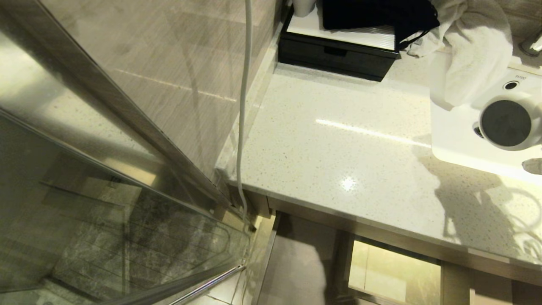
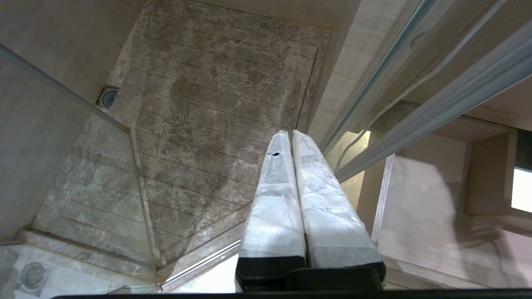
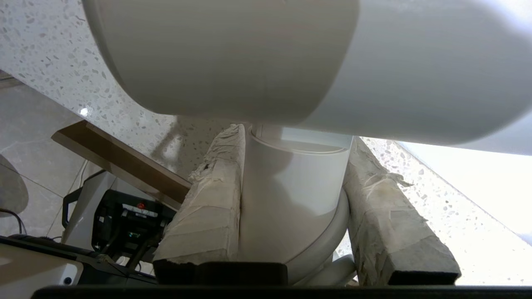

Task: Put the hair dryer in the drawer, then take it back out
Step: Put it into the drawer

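Speckled pale countertop (image 1: pixel 338 140) filling the head view, with the hair dryer (image 1: pixel 508 123) raised over its far right end beside the white sink (image 1: pixel 449 140), dark round end facing the camera. Right gripper (image 3: pixel 291 216) clamped on the white handle, fingers (image 3: pixel 208 207) either side, barrel crosswise above them. Left gripper (image 2: pixel 291 166) pressed shut, parked well away over the shower floor (image 2: pixel 208 104); drawer open below the countertop

Readable markings: one small brand mark only

A tiny dark word sits on the white basin (image 1: pixel 487 140) rim just above its round overflow hole (image 1: pixel 511 85); it looks like "TOTO" but is too small to be sure. A round stamp on the shower floor corner (image 2: pixel 32 275) cannot be read.
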{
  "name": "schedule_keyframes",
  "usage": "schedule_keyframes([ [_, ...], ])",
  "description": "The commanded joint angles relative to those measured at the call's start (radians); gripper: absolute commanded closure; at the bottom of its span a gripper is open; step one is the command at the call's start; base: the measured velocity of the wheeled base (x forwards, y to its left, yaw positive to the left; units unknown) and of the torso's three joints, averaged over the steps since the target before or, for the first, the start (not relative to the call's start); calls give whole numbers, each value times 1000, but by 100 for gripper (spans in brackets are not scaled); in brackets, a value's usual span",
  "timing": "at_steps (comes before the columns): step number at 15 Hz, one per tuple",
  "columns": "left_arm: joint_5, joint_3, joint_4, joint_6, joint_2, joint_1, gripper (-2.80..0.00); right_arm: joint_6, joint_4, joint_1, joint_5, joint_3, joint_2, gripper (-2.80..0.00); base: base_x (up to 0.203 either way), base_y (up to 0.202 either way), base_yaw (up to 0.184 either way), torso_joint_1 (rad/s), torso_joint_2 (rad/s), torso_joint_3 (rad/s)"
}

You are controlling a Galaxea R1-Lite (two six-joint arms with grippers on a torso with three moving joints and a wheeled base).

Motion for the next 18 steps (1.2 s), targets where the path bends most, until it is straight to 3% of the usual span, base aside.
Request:
schedule_keyframes([
  [1, 0, 0, -1, 0, 2, 0, 0, -2, 10, -25, -2, 4, -25, 0, 0, 0, 0, 0, 0, 0],
  [5, 0, 0, -1, 0, 1, 0, 0, -4, 60, -77, -7, 21, -65, 0, 0, 0, 0, 0, 0, 0],
  [9, 0, 0, -1, 0, 2, 0, 0, -4, 92, -81, -87, 34, -87, 0, 0, 0, 0, 0, 0, 0],
  [18, 0, 0, -1, 1, 2, 0, 0, -35, 90, -81, -87, 54, -127, 0, 0, 0, 0, -6, 9, 0],
])
